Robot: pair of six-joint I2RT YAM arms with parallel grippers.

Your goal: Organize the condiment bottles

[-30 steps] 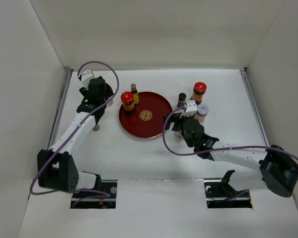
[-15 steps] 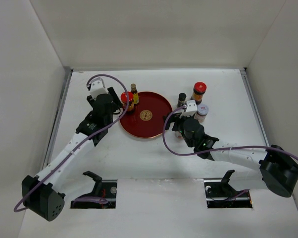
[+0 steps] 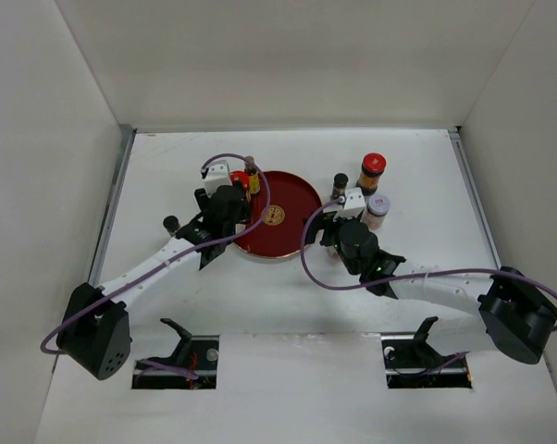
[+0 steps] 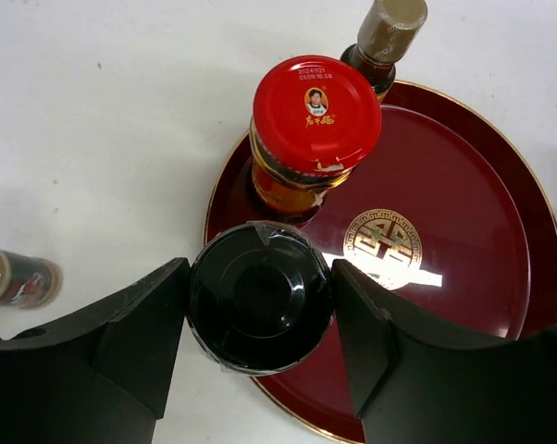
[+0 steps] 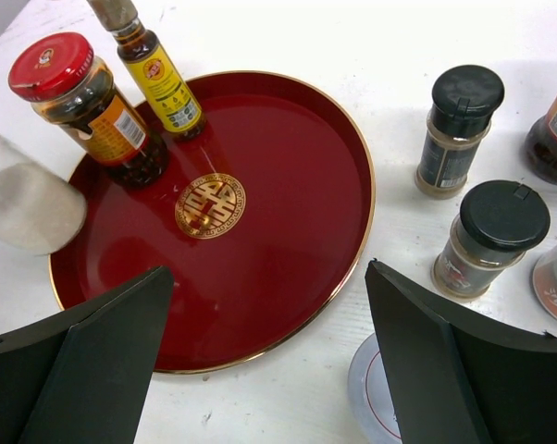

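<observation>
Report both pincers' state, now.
Left pincer: closed on a black-capped bottle.
Right pincer: open, holding nothing.

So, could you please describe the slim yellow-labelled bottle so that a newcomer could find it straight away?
Find the round red tray mid-table. At its far left edge, the slim brown glass bottle is the tall narrow one with a yellow label, beside the squat red-lidded amber jar.

A robotics lab cell: white tabletop [image 3: 445, 176] boxed in by plain white panels [image 3: 288, 55], with two cabled robot arms [image 3: 154, 266] bolted at its near edge.
</observation>
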